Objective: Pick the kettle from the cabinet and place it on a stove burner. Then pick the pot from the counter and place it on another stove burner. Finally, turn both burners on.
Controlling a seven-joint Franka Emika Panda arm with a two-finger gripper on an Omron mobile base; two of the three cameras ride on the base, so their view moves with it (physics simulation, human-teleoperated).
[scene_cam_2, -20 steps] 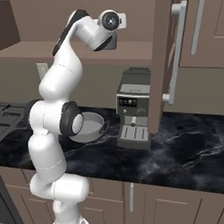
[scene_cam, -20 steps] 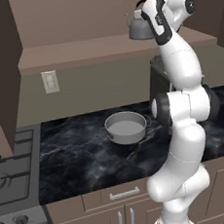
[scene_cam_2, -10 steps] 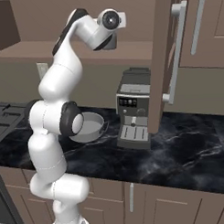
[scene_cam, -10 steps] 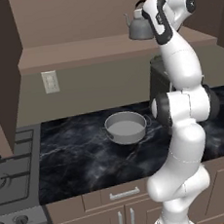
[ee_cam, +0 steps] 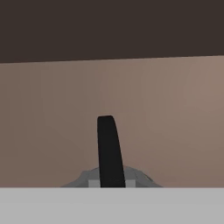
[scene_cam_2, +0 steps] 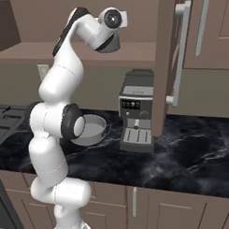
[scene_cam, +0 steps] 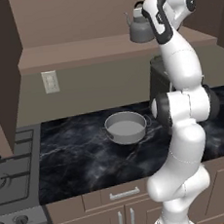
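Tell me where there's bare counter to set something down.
Free: the black counter between the stove grates and the pot, and the stretch right of the coffee machine toward the cabinet door. Crowded: between pot and coffee machine, where the arm stands.

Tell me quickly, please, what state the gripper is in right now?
Gripper: closed on the black arched handle of the kettle, which sits on the cabinet shelf.

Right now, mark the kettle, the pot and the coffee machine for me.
kettle (scene_cam: 137, 30): left base view, on its grey rounded body, on the cabinet shelf.
pot (scene_cam: 126, 127): left base view, on its inner floor.
coffee machine (scene_cam_2: 136, 116): right base view, on its front face, below the display panel.
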